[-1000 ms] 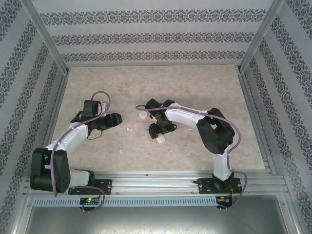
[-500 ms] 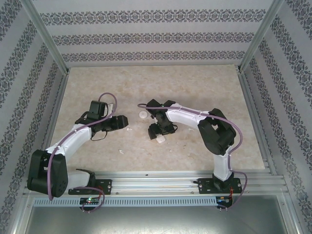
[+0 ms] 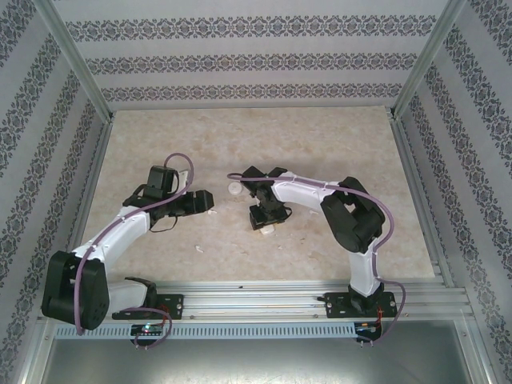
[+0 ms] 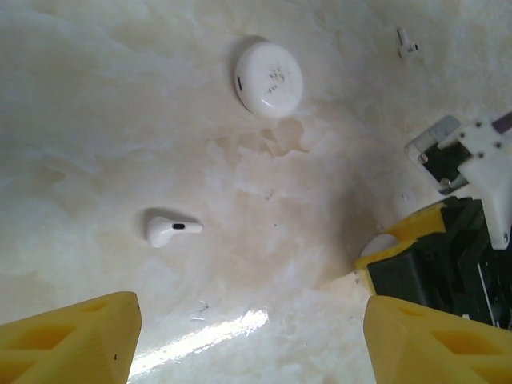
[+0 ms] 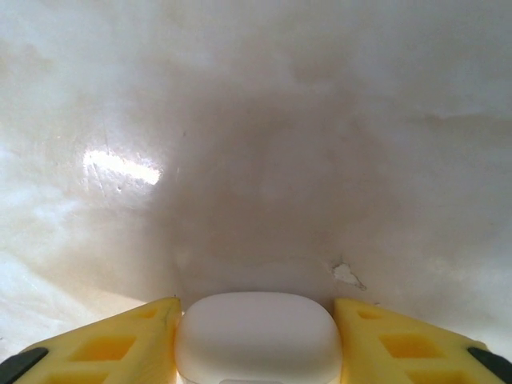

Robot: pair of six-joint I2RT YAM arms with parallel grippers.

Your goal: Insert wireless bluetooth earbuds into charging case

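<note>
The right gripper (image 5: 256,310) is closing on the charging case (image 5: 258,340). Both yellow fingers are pressing flush against its two sides, and the case is sitting on the table (image 3: 320,144) near the middle, a little toward the near edge. The left gripper (image 4: 250,308) is hanging open over the table left of centre, with nothing between its fingers. One earbud (image 4: 170,230) is lying just ahead of it, nearer its left finger and touching neither.

The step in hand is probably securing the case so that it is not sliding while an earbud is brought to it. The pick-up of the earbud is not yet done.

The case is lying with its long axis running from one finger to the other, so the grip is spanning its broad width. I cannot tell whether the lid is open or which way it is facing.

The earbud is lying on its side. In the left wrist view its rounded head is pointing left and its stem right, with the long axis running roughly across the gap between the fingers.

The next move is likely calling for the left gripper to come down centred over the earbud, perhaps turning so that the fingers are pinching across the thin stem.
</note>
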